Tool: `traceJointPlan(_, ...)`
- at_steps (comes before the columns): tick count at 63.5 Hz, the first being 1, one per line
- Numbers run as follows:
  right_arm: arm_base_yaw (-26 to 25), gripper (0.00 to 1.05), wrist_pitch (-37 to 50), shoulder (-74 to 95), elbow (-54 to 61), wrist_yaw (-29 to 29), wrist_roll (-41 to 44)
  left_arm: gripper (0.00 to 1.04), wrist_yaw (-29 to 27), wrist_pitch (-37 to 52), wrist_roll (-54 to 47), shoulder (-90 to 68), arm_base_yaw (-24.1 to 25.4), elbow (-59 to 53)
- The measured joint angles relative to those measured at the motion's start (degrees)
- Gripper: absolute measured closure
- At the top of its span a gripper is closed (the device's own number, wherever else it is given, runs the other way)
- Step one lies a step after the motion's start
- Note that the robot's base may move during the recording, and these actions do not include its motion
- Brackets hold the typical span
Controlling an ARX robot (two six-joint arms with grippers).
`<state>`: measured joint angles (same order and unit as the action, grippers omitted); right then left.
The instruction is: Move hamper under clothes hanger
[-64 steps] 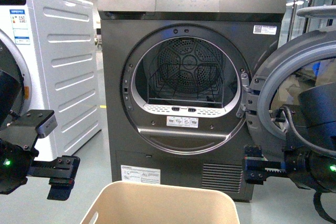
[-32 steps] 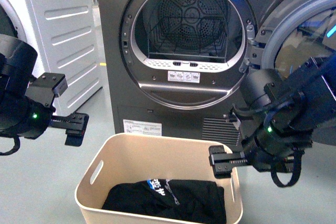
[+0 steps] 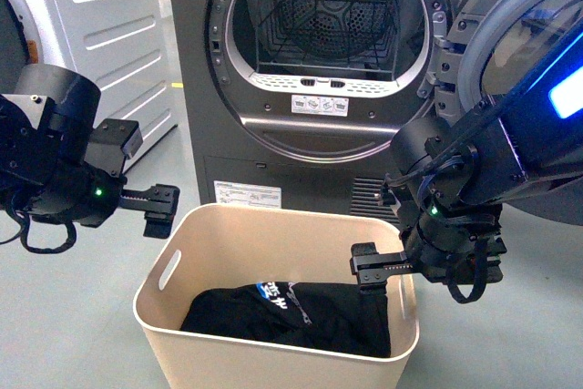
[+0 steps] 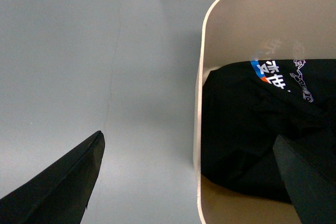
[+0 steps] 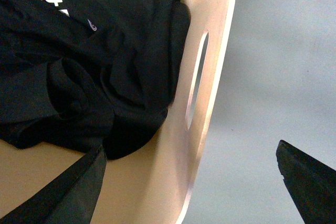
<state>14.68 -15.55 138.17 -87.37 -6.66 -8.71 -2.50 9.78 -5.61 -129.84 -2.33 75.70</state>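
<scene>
Hamper (image 3: 264,234) stands on the grey floor (image 3: 82,316) just in front of the open dark dryer (image 3: 273,148), whose top is cut off; the hamper's base runs out of the front view. The left arm (image 3: 55,166) crouches low by one short end and the right arm (image 3: 465,179) bends over the other. A black T-shirt (image 3: 291,316) lies crumpled inside, its print partly lost in folds. The left gripper (image 3: 162,211) and the right gripper (image 3: 364,268) each spread their fingers wide astride the wall; contact cannot be told.
</scene>
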Motion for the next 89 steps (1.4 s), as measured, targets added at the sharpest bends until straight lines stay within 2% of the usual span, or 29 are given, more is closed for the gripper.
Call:
traceJointPlan(48,0.26,0.08,-6.21,10.25,-15.13,-0.90,-2.97,0.07,1.01,0.83,1.84,-12.17,-0.72,8.02)
traceJointPlan(73,1.14,0.08,-6.60,12.41,-15.65,-2.14,-3.26,0.07,1.22,0.42,2.82,-14.23,-0.92,8.98)
traceJointPlan(78,1.22,0.18,-6.62,12.41,-15.65,-2.25,-3.37,0.07,1.25,0.55,3.02,-14.23,-0.94,8.98)
traceJointPlan(81,1.29,0.27,-6.73,12.48,-15.65,-2.32,-3.37,0.10,1.20,0.66,3.06,-14.27,-0.94,8.98)
traceJointPlan(86,1.49,0.45,-7.13,12.48,-15.65,-2.93,-3.34,0.28,0.98,0.76,3.54,-14.29,-1.01,8.98)
traceJointPlan(89,1.49,0.52,-7.30,12.50,-15.65,-3.30,-3.34,0.35,0.96,0.79,3.74,-14.29,-1.03,8.96)
